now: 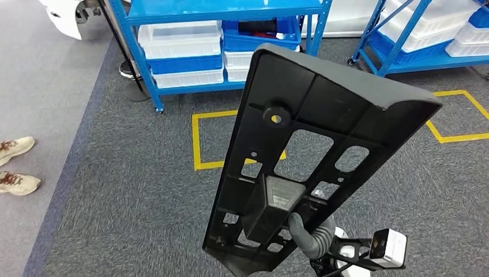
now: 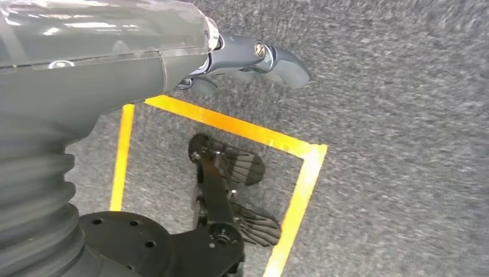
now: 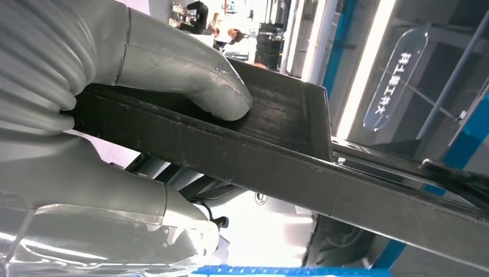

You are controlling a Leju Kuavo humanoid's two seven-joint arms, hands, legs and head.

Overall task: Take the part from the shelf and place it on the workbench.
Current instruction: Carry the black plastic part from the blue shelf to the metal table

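Note:
The part (image 1: 305, 133) is a long black plastic panel with cut-outs and a raised rim, held upright and tilted in front of me in the head view. My right hand (image 1: 311, 235) grips its lower end from underneath. In the right wrist view the thumb (image 3: 196, 86) presses on the flat face of the part (image 3: 288, 164), with the fingers wrapped under its edge. My left hand (image 2: 254, 57) hangs over the grey carpet, holding nothing, with its fingers loosely extended.
A blue shelf (image 1: 225, 10) with white bins (image 1: 179, 40) stands ahead. A second blue shelf (image 1: 403, 34) is at the far right. Yellow tape squares (image 1: 197, 138) mark the carpet. A person's shoes (image 1: 17, 183) are at the left edge.

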